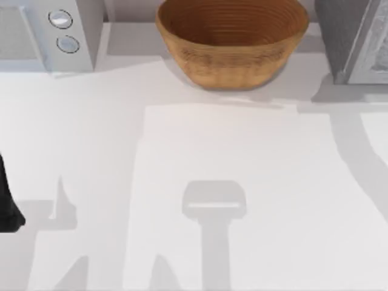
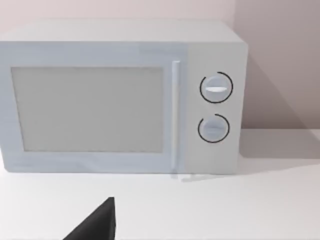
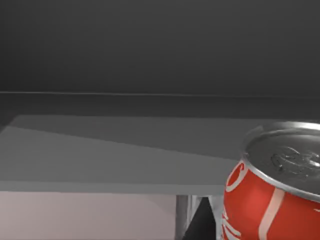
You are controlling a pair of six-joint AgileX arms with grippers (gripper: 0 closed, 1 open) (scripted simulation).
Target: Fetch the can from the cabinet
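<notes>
The can (image 3: pixel 272 192) is red with white lettering and a silver lid. It stands upright and very close in the right wrist view, inside the dark grey cabinet (image 3: pixel 125 150), on or just above its shelf. From above, the cabinet (image 1: pixel 357 42) is a grey box at the table's back right corner. My right gripper is right by the can inside the cabinet, and its grip on the can is hidden. My left arm (image 1: pixel 7 203) stays parked at the table's left edge.
A white microwave (image 1: pixel 48 30) with two round dials stands at the back left, and faces the left wrist camera (image 2: pixel 120 100). A brown woven basket (image 1: pixel 233 39) sits at the back centre. The white tabletop (image 1: pixel 212 151) stretches in front of them.
</notes>
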